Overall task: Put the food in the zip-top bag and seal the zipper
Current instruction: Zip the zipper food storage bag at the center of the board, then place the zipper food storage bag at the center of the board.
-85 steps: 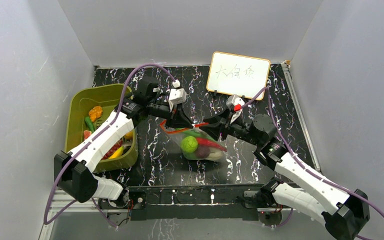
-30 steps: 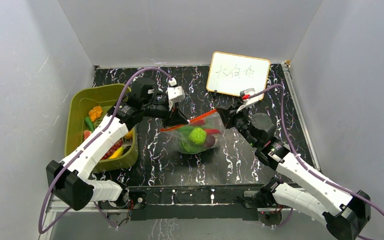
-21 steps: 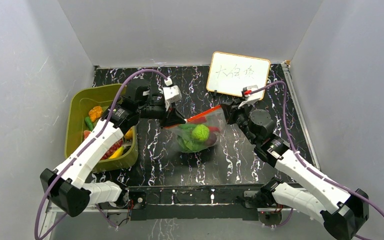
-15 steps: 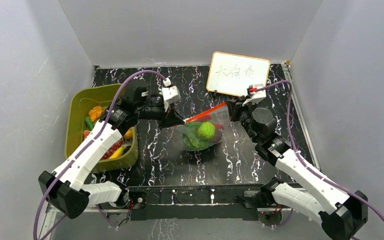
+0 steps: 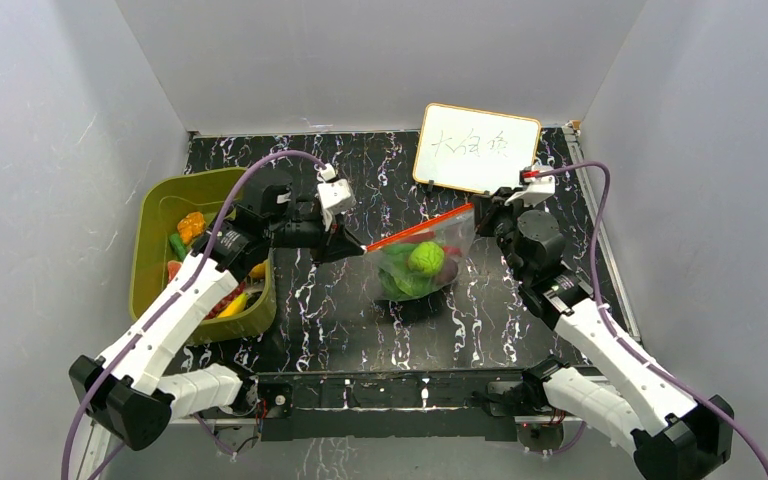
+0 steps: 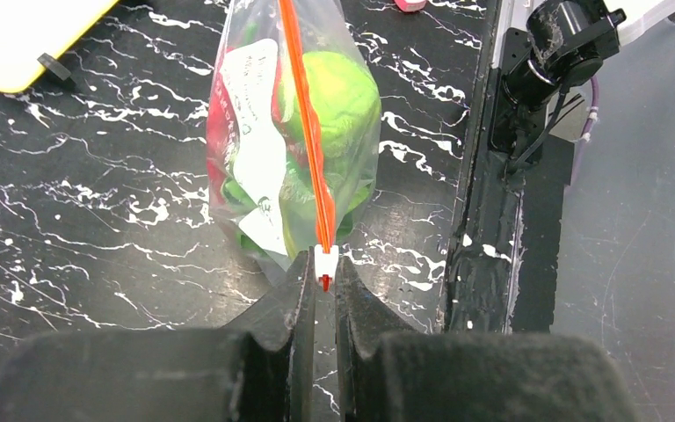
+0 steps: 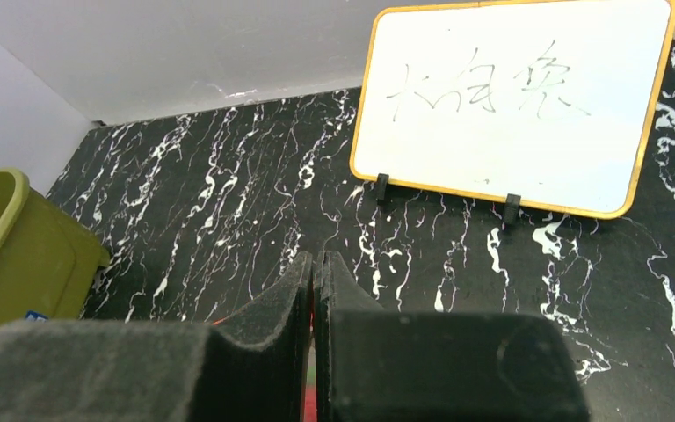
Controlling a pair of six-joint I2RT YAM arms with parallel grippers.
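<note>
We see the left gripper [image 6: 321, 274] pinched on the zipper [image 6: 303, 114] at its white slider [image 6: 325, 258], and the right gripper [image 7: 314, 264] clamped on the far end. The zip-top bag [image 5: 452, 238] of food [image 5: 424, 257] is strung between them. We cannot read the whiteboard [image 5: 478, 147] scrawl or the bag's white label [image 6: 259, 167]

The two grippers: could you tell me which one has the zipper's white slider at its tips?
The left gripper: the white slider sits at its tips, whereas the right gripper pinches only bare zipper.
</note>
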